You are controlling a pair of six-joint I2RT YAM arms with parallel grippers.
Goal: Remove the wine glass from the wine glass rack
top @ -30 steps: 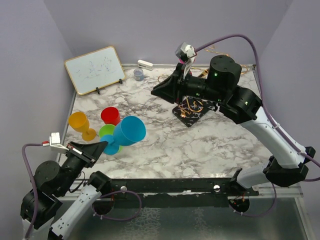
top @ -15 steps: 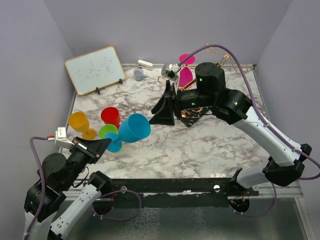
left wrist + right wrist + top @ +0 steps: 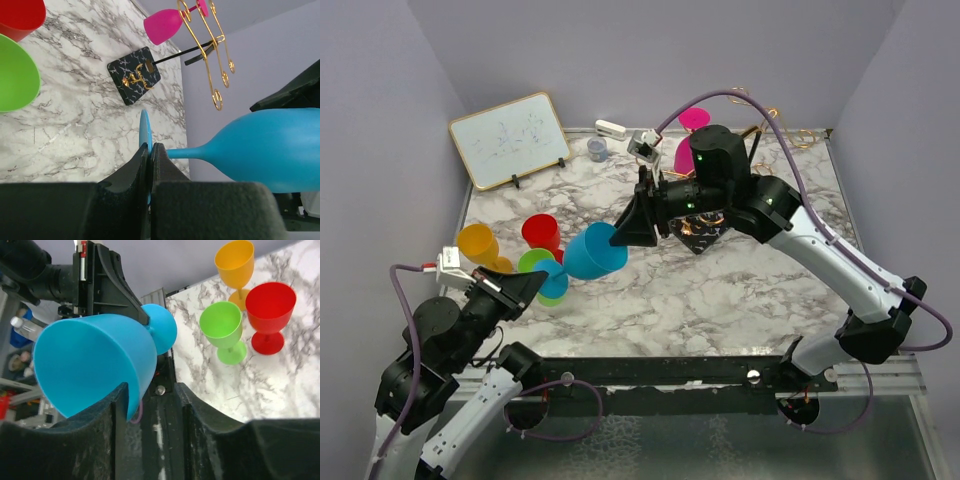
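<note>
Soft, even light falls from above. The marble table (image 3: 720, 280) reads bright, and the shadows under the arms are faint with blurred edges. The whiteboard (image 3: 510, 138) looks pale and slightly washed out. In the left wrist view the left gripper (image 3: 150, 150) is dark and soft-focused up close, while the blue glass (image 3: 270, 150) carries a mild sheen. In the right wrist view the right gripper (image 3: 151, 400) is blurred, and the background at left is dim and unfocused.

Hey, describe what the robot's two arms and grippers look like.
The left arm and right arm have white links, bulky black joints and looping purple cables. The left gripper and right gripper are black, wedge-shaped and two-fingered. Small green lights glow on the right arm.
</note>
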